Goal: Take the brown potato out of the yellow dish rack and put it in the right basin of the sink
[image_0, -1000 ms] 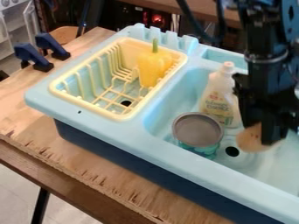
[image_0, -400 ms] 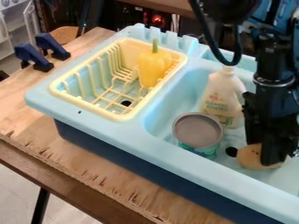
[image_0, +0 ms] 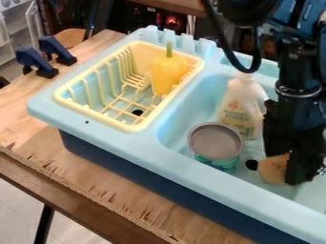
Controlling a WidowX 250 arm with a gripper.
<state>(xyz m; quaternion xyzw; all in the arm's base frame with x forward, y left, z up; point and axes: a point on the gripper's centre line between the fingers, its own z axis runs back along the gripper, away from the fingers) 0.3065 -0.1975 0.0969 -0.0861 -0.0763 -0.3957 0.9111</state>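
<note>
The tabletop [image_0: 33, 121] carries my toy sink [image_0: 105, 145], which seats the rack [image_0: 66, 102]. My gripper [image_0: 301, 172] hangs over the basin; I can't tell whether it's open or closed. A bottle [image_0: 240, 106] stands on its base, the pepper [image_0: 167, 75] sits upright, likely steadied by the rack, and the tan toy food [image_0: 274, 169] is at my gripper, near the drain hole [image_0: 251, 165].

One light-blue toy sink [image_0: 102, 126] has two round drain holes [image_0: 137, 112] showing within it, and its left part, as the camera sees it, holds one pale-yellow dish rack [image_0: 68, 99] and one yellow bell pepper [image_0: 167, 76]. In the sink's right part there are one white squeeze bottle [image_0: 238, 106], one round grey-topped container [image_0: 216, 142] and one tan, rounded object [image_0: 274, 168]. Two dark-blue clamps [image_0: 33, 60] are just beyond the sink's far left side.
</note>
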